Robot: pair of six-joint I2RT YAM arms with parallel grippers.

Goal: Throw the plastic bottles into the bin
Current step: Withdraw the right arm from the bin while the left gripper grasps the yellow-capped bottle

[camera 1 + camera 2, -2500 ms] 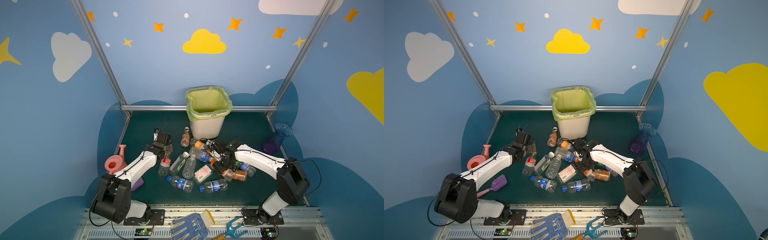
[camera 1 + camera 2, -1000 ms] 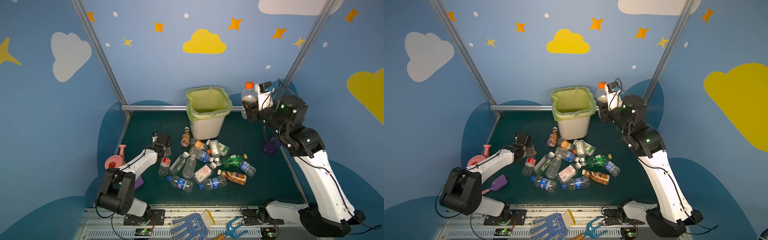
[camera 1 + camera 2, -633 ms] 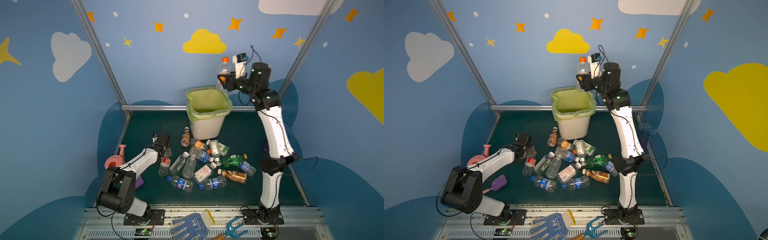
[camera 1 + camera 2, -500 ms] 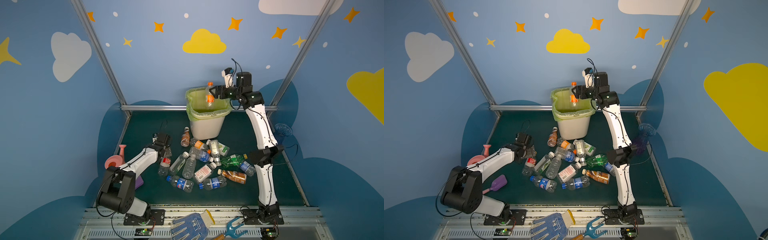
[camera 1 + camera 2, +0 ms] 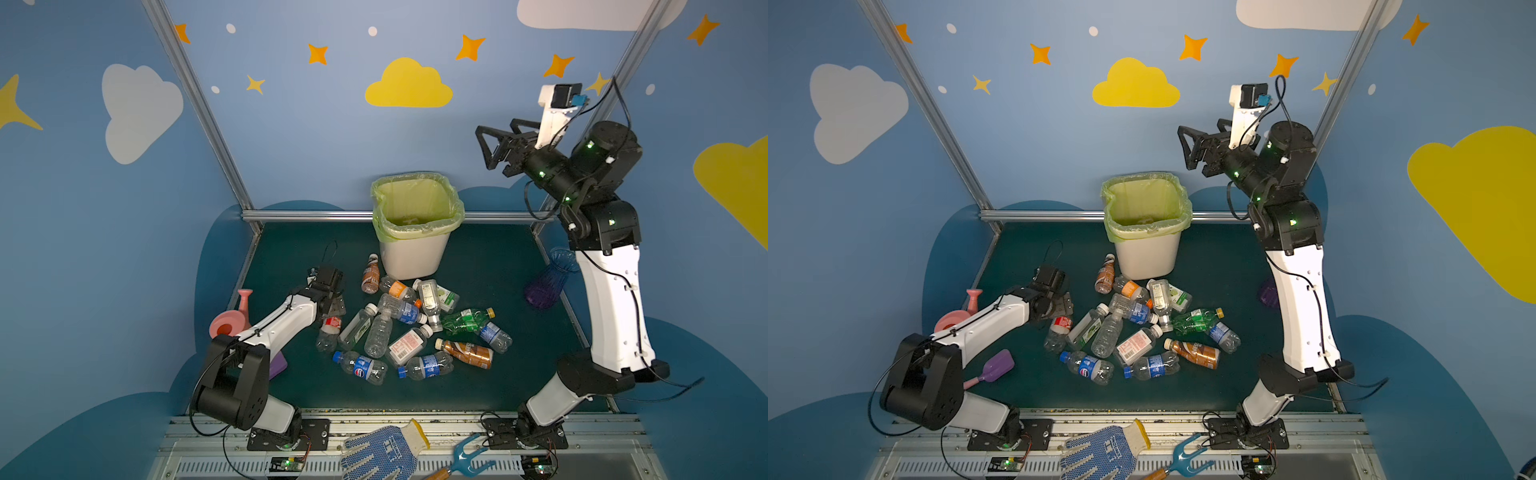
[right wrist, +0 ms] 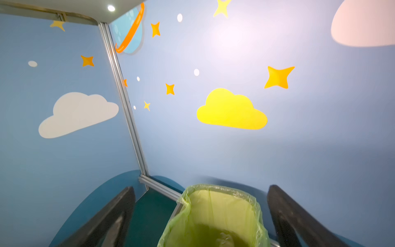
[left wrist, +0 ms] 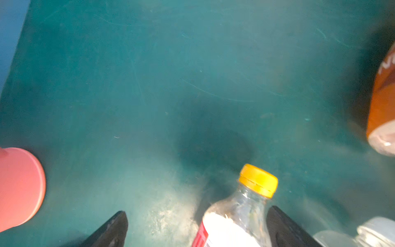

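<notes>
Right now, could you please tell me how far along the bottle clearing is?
Done: something pale, likely a bottle, lies in the bin; the right gripper is open, empty. In hand: the open left gripper straddles a yellow-capped bottle. Left: about fourteen bottles on the mat.

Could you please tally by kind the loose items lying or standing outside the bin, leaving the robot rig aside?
Small plastic drink bottles: 14
Pink watering can: 1
Ribbed blue-purple vase: 1
Purple plastic scoop: 1
Blue-dotted knitted glove: 1
Blue hand rake, wooden handle: 1
Total: 19
</notes>
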